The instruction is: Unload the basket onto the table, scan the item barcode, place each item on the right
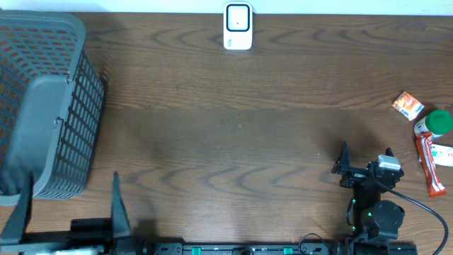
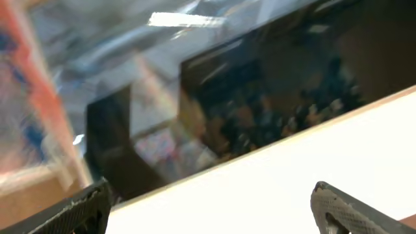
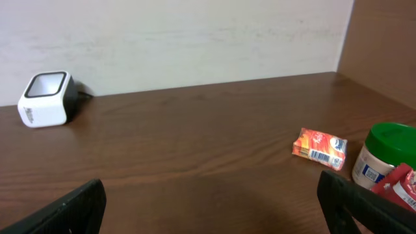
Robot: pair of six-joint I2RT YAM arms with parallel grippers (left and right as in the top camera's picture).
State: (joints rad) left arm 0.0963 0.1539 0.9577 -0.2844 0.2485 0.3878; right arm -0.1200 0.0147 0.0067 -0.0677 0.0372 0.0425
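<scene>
The white barcode scanner (image 1: 238, 27) stands at the table's far edge, and shows far left (image 3: 44, 97) in the right wrist view. The items lie at the right edge: a small orange box (image 1: 408, 105) with its barcode facing the wrist camera (image 3: 320, 148), a green-lidded jar (image 1: 439, 124) (image 3: 387, 156) and a red wrapped bar (image 1: 429, 164) (image 3: 403, 185). My right gripper (image 1: 366, 154) (image 3: 211, 201) is open and empty, left of the items. My left gripper (image 1: 72, 177) (image 2: 208, 201) is open and empty, raised at the front left.
A large grey mesh basket (image 1: 49, 99) fills the left end of the table. The left wrist view is blurred and shows only the room beyond a bright edge. A black cable (image 1: 425, 209) runs from the right arm.
</scene>
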